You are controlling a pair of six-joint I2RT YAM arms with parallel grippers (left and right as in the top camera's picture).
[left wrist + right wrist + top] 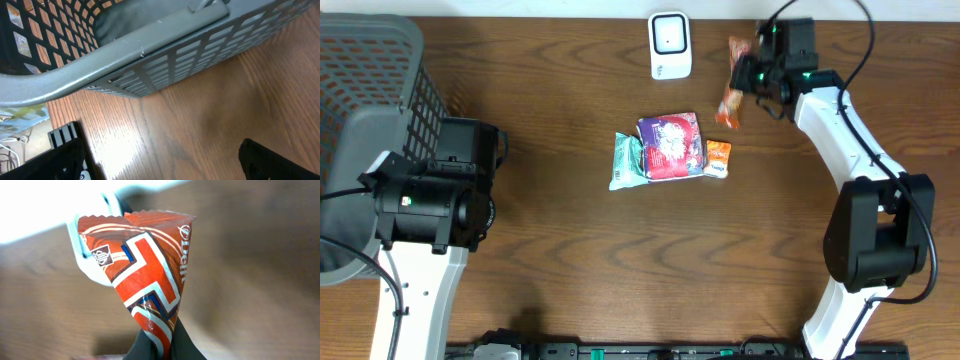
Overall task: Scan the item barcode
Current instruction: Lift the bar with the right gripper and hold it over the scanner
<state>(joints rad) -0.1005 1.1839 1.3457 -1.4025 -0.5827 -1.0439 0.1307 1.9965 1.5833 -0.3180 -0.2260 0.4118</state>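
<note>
My right gripper (744,78) is shut on an orange-red snack packet (729,98), held at the back right of the table, just right of the white scanner (670,45). In the right wrist view the packet (145,265) rises from the pinched fingers (150,347) of the gripper (162,342), its crimped top edge in front of the white scanner (92,262). No barcode shows on the visible face. My left gripper (492,150) stands open beside the basket, its fingers (55,160) wide apart over bare wood, gripper (162,165) empty.
A grey mesh basket (370,70) fills the back left corner, its rim (150,55) close above the left gripper. At the table's middle lie a green packet (625,160), a purple packet (670,145) and a small orange packet (718,158).
</note>
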